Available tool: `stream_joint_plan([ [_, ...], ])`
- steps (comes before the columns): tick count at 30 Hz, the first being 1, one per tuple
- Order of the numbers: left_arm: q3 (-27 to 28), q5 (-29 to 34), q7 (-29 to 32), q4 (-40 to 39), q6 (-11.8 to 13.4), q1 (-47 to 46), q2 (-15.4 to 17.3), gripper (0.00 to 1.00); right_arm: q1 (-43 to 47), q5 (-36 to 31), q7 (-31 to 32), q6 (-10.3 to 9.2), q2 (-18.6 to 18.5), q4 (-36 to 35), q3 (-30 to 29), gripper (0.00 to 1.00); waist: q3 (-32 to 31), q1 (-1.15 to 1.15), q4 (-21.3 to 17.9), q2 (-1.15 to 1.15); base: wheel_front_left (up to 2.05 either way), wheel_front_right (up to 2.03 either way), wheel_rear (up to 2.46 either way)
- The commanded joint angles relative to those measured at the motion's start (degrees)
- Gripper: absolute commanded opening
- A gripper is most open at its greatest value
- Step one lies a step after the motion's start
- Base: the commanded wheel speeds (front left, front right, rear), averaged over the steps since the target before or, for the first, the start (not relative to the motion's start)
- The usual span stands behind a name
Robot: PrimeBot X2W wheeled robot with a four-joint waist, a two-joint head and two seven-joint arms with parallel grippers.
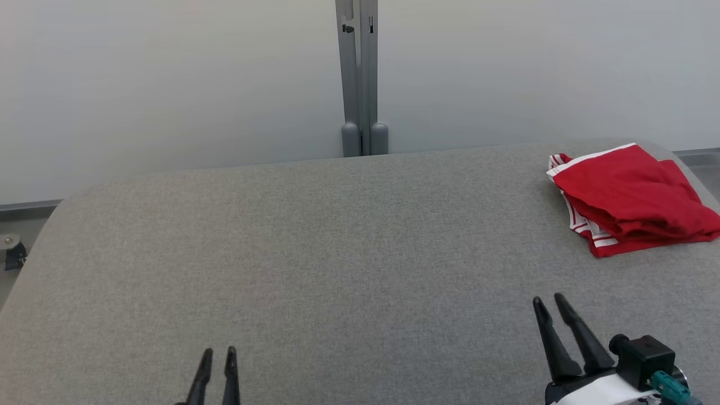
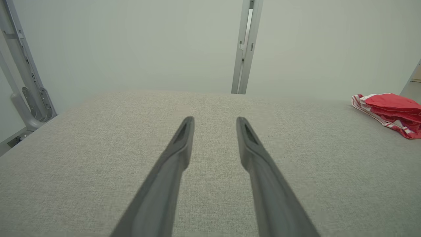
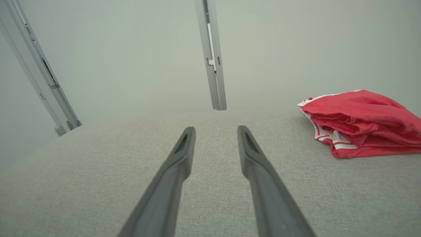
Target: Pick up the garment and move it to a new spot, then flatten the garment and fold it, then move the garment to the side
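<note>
One red garment (image 1: 633, 199) with white stripes lies loosely folded at the far right of the grey fabric surface (image 1: 337, 253), close to its edge. Two grippers hang low over the near side, well apart from it: the left gripper (image 1: 219, 351) and the right gripper (image 1: 547, 297), each with jaws parted a little and holding nothing. A pale wall (image 1: 169, 84) and one grey metal post (image 1: 360, 84) stand behind.
</note>
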Motion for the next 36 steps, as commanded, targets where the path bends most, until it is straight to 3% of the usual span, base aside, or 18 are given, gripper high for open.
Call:
stream_joint_plan([
  [1,-0.07,-0.17,0.12,0.35,-0.02,0.05,-0.01,0.0,0.13,0.18,0.06,0.0,0.09,0.37,0.03,0.0,0.01,0.0,0.0,0.0,0.0,0.0,0.0],
  [14,1.59,-16.18,2.96,1.59,-1.28,-3.68,1.0,0.0,-2.49,14.62,3.47,-0.01,0.77,1.67,-2.12,0.0,0.79,0.0,-0.01,0.0,0.0,0.0,0.0],
  [36,3.85,-36.41,6.82,4.39,-3.56,-8.96,2.13,0.0,-5.93,33.04,7.87,-0.02,1.67,3.49,-4.89,0.0,2.0,0.0,-0.03,0.0,0.0,0.0,0.0],
])
